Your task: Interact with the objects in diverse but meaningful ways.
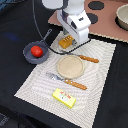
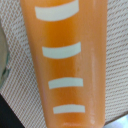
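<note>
A striped placemat [image 1: 70, 75] lies on the dark worktop [image 1: 15, 30]; on its middle sits a round tan plate [image 1: 69, 66], with a wooden-handled knife [image 1: 88, 59] just beside it on the exterior view's right and a fork [image 1: 67, 81] with a wooden handle along its near edge; a yellow butter block [image 1: 64, 98] lies nearer the camera on the mat, apart from the fork; off the mat's edge on the exterior view's left stands a grey pan [image 1: 36, 52] with a red tomato [image 1: 36, 50] inside it, its handle pointing away toward the arm; at the far side is a brownish board [image 1: 107, 27] with black round burners [image 1: 95, 6], and a cream pot [image 1: 122, 16] stands on it at the exterior view's right; the white arm hangs low over the far edge of the mat, its body hiding what is behind it; below it the golden bread loaf [image 1: 65, 42] rests on the mat, and in the wrist view the loaf [image 2: 67, 65] fills the picture, orange with pale curved stripes, lying on the woven mat; the claw [image 1: 67, 39] is down at the loaf, its fingers are wide apart and still opening, and they do not grip it.
</note>
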Tool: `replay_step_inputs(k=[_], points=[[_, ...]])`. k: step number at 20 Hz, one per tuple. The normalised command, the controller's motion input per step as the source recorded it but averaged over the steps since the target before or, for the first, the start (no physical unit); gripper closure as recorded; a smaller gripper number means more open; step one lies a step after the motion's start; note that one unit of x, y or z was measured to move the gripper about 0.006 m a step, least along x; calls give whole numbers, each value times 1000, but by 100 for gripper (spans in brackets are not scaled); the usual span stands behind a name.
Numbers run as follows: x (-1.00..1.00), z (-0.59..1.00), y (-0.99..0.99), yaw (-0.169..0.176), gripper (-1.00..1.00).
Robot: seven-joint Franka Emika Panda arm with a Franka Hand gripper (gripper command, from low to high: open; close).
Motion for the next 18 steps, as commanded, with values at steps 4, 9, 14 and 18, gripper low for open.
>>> replay_step_inputs(k=[4,9,14,18], points=[[15,594,64,27,-100],[125,543,29,6,-100],[201,553,-14,0,-100],[202,561,-96,0,-100]])
